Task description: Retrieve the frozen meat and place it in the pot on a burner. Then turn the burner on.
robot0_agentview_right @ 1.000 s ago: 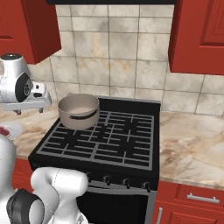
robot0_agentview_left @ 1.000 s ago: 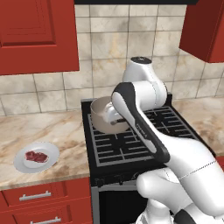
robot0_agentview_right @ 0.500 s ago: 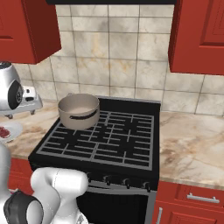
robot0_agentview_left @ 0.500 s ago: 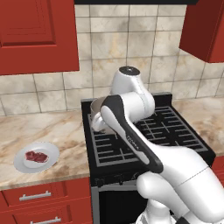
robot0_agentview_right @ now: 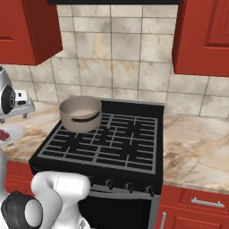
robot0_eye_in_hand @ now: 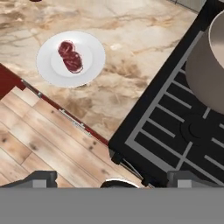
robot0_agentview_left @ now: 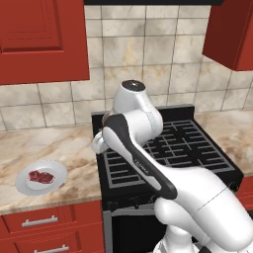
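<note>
On the marble surface (robot0_agentview_left: pixel 59 148) the frozen meat (robot0_eye_in_hand: pixel 70 56) lay on its plate (robot0_eye_in_hand: pixel 94 57), so with jaws wide open I meant to centre squarely over it before descending.

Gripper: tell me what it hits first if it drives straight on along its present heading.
Probably the stone counter near the stove edge, between the plate and the pot; depth is unclear. The gripper is open and holds nothing.
</note>
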Tool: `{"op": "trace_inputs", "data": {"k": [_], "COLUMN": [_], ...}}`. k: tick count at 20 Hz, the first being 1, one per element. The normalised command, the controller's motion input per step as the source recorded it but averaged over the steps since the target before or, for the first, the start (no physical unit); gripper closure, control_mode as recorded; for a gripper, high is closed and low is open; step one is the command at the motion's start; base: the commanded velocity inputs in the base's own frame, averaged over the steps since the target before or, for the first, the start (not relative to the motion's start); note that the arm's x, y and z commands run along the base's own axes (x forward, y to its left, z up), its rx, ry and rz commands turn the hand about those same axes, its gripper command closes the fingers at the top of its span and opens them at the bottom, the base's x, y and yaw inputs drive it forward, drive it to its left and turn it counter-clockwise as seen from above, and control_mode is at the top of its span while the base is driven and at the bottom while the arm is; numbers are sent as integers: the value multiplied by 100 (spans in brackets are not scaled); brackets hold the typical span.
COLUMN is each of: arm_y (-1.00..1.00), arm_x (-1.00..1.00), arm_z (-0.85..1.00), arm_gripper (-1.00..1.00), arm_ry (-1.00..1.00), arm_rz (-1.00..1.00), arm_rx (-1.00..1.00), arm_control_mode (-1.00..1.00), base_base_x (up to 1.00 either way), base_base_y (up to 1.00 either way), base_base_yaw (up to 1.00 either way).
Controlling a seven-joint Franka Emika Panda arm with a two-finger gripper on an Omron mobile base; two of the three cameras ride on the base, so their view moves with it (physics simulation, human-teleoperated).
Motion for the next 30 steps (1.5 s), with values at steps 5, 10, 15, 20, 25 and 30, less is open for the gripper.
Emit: {"op": "trace_inputs", "data": {"k": [5, 10, 15, 20, 25, 30], "arm_y": [25, 16, 17, 18, 18, 24], "arm_x": [0, 0, 0, 0, 0, 0], "arm_z": [0, 0, -4, 0, -1, -8], "arm_gripper": [-100, -100, -100, -100, -100, -100], "arm_ry": [0, 0, 0, 0, 0, 0], "arm_rz": [2, 0, 0, 1, 0, 4], "arm_rx": [0, 0, 0, 0, 0, 0], "arm_control_mode": [-100, -100, -100, -100, -100, -100], "base_base_x": [0, 0, 0, 0, 0, 0], "base_base_y": [0, 0, 0, 0, 0, 0], "base_base_yaw": [0, 0, 0, 0, 0, 0]}}
